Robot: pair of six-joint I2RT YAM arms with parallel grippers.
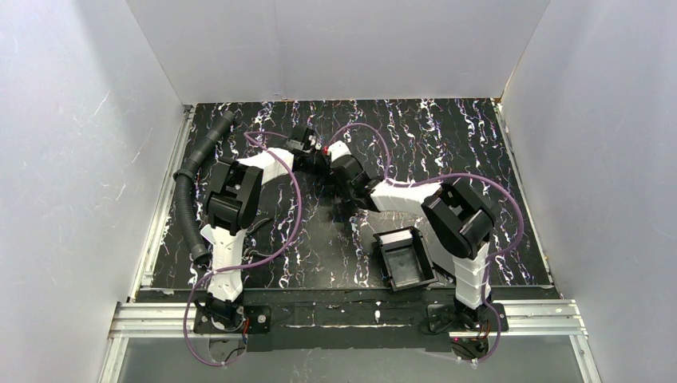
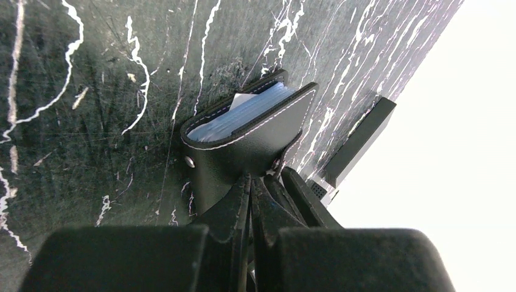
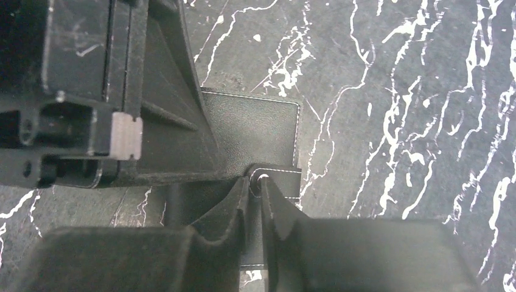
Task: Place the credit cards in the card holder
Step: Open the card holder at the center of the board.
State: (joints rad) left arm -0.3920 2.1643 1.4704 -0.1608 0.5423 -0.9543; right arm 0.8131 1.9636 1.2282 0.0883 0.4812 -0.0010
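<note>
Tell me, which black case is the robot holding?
The card holder, the small folded one showing pale blue inside; the left gripper rests against it and the right gripper closes on its strap. The bigger rimmed tray lies unheld.

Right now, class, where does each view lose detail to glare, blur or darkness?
Left wrist: right side blown out white, card holder sharp. Right wrist: right gripper's fingers soft, table crisp. Top external: card holder lost in black-on-black clutter.

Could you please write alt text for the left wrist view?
The left gripper rests against the front of a black card holder. Its open mouth shows pale blue-grey pockets and a white corner poking out, against a marbled black table.
</note>
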